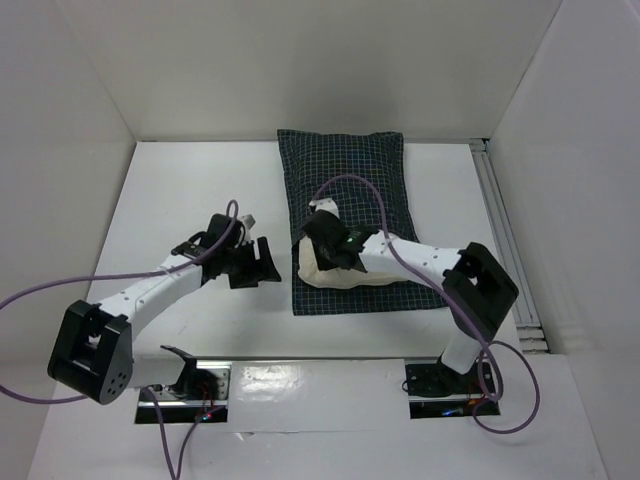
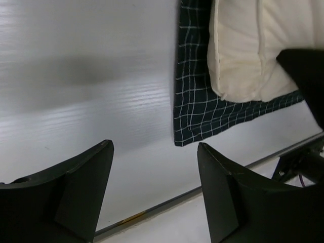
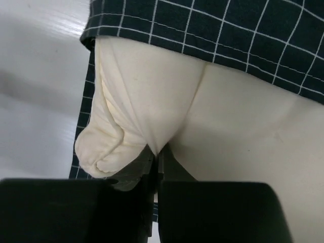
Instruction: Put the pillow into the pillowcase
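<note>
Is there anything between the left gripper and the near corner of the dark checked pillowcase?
Nothing visible. Only bare white table lies between the left gripper, jaws open, and the near corner of the dark navy white-checked fabric pillowcase. The plain cream soft pillow beside it is pinched by the right gripper.

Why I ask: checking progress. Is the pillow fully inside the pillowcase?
No, one cream end of the pillow sticks out of the pillowcase, pinched by the right gripper.
</note>
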You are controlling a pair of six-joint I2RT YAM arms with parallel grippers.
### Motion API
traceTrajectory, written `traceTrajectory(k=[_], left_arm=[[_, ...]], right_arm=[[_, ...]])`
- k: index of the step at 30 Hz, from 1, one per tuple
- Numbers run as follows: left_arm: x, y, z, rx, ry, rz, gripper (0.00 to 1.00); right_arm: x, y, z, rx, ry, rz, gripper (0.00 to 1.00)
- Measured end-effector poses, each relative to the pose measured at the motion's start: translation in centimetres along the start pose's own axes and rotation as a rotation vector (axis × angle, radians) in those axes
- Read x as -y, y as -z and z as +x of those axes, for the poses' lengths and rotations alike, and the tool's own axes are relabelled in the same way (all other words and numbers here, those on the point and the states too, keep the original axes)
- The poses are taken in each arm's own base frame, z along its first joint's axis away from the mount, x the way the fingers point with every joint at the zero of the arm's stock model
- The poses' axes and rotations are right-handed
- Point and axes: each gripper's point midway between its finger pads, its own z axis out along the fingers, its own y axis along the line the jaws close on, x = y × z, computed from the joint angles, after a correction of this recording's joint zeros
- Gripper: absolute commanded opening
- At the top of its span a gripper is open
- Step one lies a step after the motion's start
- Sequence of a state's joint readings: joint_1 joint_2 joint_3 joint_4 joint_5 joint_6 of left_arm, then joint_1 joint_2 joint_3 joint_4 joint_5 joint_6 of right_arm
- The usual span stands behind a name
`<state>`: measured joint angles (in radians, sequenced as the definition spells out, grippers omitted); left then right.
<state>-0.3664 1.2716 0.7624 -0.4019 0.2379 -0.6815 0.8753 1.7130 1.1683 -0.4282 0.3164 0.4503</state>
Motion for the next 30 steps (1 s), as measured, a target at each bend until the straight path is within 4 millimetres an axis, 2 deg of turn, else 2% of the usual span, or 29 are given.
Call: traceTrajectory(k=[3, 8, 11, 16, 18, 19, 20, 21, 22, 27, 30], left_arm=[[0.9, -0.9, 1.4, -0.04, -0.03, 0.054, 0.81], [2.4, -3.6, 3.9, -0.123, -0.095, 0.102, 0.81], [3.4, -4.8, 5.2, -0.153, -0.135, 0.133, 0.82], [4.8, -5.8, 5.4, -0.135, -0.171, 0.184, 0.82], [5.2, -6.0, 5.2, -0.117, -0.169, 0.203, 0.78], [5.5, -6.1, 5.0, -0.11, -0.165, 0.213, 0.63], [5.8, -6.2, 4.9, -0.104, -0.155, 0.227, 0.43], [6.2, -6.2, 4.9, -0.1, -0.146, 0.246, 0.12], [6.6, -6.3, 4.8, -0.095, -0.136, 0.266, 0.0], [7.9, -6.1, 4.7, -0.094, -0.09, 0.316, 0.0], [9.1, -4.7, 4.1, -0.07, -0.075, 0.357, 0.0]], right_arm=[[0.7, 1.1, -0.6, 0.03, -0.001, -0.017, 0.0], [2.3, 5.7, -2.3, 0.093, -0.006, -0.088, 0.0], [2.8, 7.6, -3.3, 0.128, -0.01, -0.12, 0.0], [2.8, 8.3, -2.7, 0.103, 0.009, -0.144, 0.0], [2.9, 8.3, -2.5, 0.093, 0.016, -0.144, 0.0], [2.9, 8.3, -2.4, 0.091, 0.017, -0.144, 0.0], [2.9, 8.3, -2.4, 0.09, 0.018, -0.145, 0.0], [2.9, 8.3, -2.4, 0.089, 0.02, -0.145, 0.0], [2.9, 8.2, -2.4, 0.089, 0.021, -0.146, 0.0], [2.9, 7.7, -2.1, 0.072, 0.029, -0.133, 0.0], [2.8, 7.2, -2.8, 0.062, 0.044, -0.114, 0.0]])
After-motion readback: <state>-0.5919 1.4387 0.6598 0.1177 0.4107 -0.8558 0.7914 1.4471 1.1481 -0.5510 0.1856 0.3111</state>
